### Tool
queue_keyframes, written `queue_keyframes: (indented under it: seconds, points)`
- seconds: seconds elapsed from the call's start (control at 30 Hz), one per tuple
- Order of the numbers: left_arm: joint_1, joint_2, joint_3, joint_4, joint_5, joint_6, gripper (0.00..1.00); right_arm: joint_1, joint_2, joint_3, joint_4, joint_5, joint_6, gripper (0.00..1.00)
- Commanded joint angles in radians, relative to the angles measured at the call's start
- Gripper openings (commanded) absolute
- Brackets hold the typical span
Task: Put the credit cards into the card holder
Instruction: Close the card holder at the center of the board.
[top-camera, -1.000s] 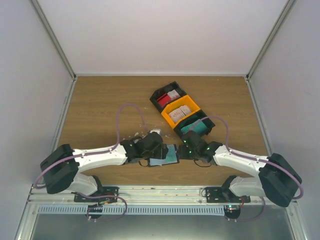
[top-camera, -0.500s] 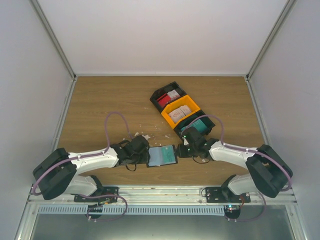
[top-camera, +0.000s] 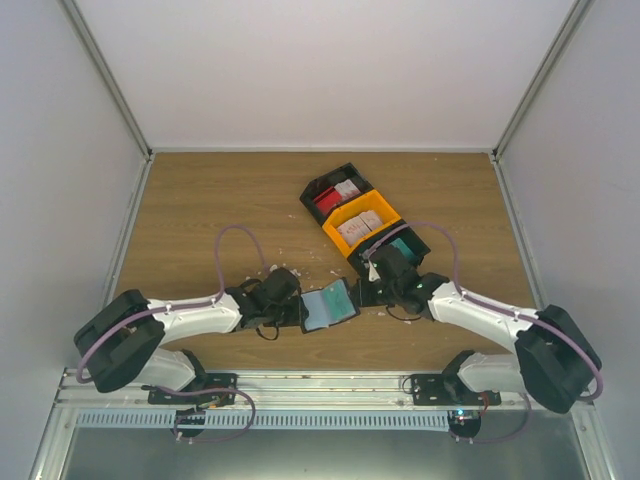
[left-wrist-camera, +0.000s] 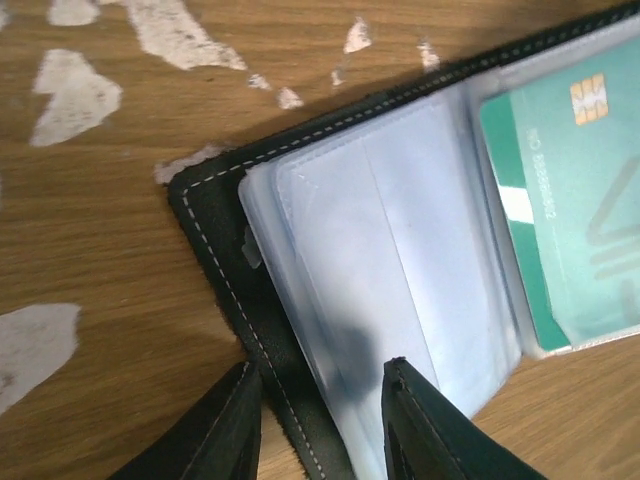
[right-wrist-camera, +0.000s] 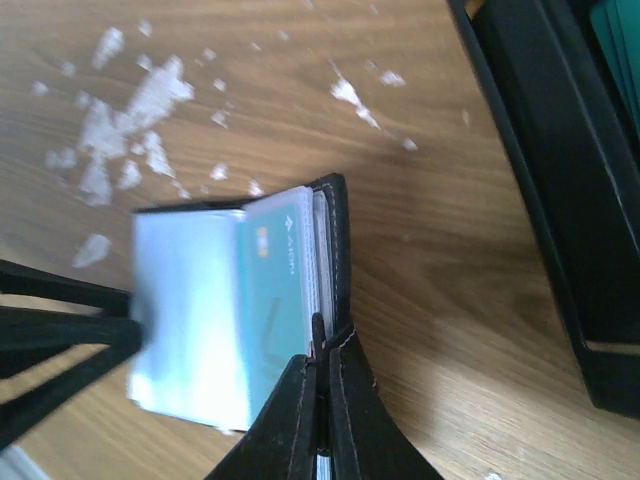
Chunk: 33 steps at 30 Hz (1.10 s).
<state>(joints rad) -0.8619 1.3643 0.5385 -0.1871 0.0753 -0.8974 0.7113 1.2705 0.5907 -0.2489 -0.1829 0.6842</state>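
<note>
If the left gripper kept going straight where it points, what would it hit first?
The open card holder: the left gripper straddles its black cover edge, so that looks to come first, though depth is unclear.

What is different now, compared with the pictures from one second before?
The right pincer closed on the right cover of the card holder, which tilted slightly. The left pincer drew back to the left, then narrowed around the holder's left edge. The teal card inside and the bins stayed.

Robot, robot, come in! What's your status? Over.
Right gripper shut on card holder, right cover. Left gripper open, astride its left edge. Teal card in sleeve. Only white crumbs nearby.
</note>
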Motion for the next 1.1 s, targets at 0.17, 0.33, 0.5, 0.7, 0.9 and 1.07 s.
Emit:
queue_keyframes:
  seconds: [0.17, 0.33, 0.5, 0.7, 0.9, 1.07]
  points:
    - [0.001, 0.131, 0.035, 0.155, 0.093, 0.052, 0.34, -0.005, -0.069, 0.047, 0.031, -0.127, -0.027, 0.01]
    - [0.003, 0.199, 0.052, 0.276, 0.14, 0.054, 0.31, -0.004, -0.037, 0.042, 0.1, -0.246, -0.028, 0.01]
    - [0.012, 0.223, 0.035, 0.355, 0.118, 0.019, 0.28, -0.003, 0.055, 0.026, 0.174, -0.294, -0.019, 0.01]
    - [0.009, 0.103, -0.079, 0.349, 0.015, -0.064, 0.28, -0.003, 0.145, 0.008, 0.239, -0.324, -0.012, 0.04]
    - [0.011, -0.137, -0.119, 0.173, -0.136, -0.065, 0.36, -0.002, 0.229, 0.009, 0.288, -0.379, -0.014, 0.22]
    - [0.047, -0.174, -0.005, 0.122, -0.085, 0.084, 0.48, -0.003, 0.182, 0.024, 0.243, -0.356, -0.032, 0.45]
